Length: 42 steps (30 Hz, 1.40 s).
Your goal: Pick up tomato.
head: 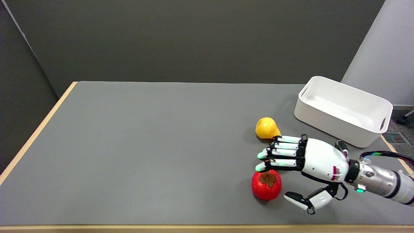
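Round red tomato with brown calyx (266, 185) sits on grey table (145, 145), near front edge. Right hand (310, 163) hovers close, fingers (278, 161) extended above it, thumb splayed beside: holds nothing, apparently bracketing for a grasp. Yellow pear-shaped fruit (267, 128) behind.

The right arm (385, 181) is cut off by the right edge of the picture. The fingers (278, 161) of the hand (310, 161) hide a small part of the far side of the tomato (266, 185). The near edge of the table (129, 155) is cut off at the bottom, and the near right corner is beyond the right edge of the picture.
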Motion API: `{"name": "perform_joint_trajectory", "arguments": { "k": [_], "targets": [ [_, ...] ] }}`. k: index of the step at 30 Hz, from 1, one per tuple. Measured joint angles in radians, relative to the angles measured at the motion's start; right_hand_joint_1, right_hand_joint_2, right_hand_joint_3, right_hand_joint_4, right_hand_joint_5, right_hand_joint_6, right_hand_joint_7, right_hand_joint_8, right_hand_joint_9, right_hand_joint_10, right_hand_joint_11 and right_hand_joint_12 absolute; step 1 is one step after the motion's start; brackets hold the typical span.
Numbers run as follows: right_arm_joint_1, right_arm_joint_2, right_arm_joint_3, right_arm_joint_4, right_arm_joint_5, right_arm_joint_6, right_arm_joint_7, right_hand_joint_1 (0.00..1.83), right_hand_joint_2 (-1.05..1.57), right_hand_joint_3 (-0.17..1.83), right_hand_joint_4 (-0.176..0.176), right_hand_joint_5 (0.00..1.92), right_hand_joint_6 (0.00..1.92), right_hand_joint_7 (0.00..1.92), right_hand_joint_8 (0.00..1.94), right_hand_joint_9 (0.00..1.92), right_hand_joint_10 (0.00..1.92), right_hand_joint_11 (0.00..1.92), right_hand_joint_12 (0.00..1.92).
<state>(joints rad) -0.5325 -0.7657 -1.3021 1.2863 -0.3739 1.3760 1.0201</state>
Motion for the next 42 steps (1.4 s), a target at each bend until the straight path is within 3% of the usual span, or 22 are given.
{"name": "perform_joint_trajectory", "arguments": {
  "k": [23, 42],
  "targets": [
    [0.184, 0.001, -0.184, -0.086, -0.068, -0.019, -0.133, 0.7, 0.61, 1.01, 0.144, 0.27, 0.58, 0.36, 0.42, 0.31, 0.72, 0.27, 1.37],
    [0.256, 0.028, -0.239, -0.233, -0.092, 0.034, -0.17, 0.71, 0.61, 1.02, 0.145, 0.27, 0.58, 0.36, 0.42, 0.32, 0.73, 0.29, 1.41]
  ]
}}
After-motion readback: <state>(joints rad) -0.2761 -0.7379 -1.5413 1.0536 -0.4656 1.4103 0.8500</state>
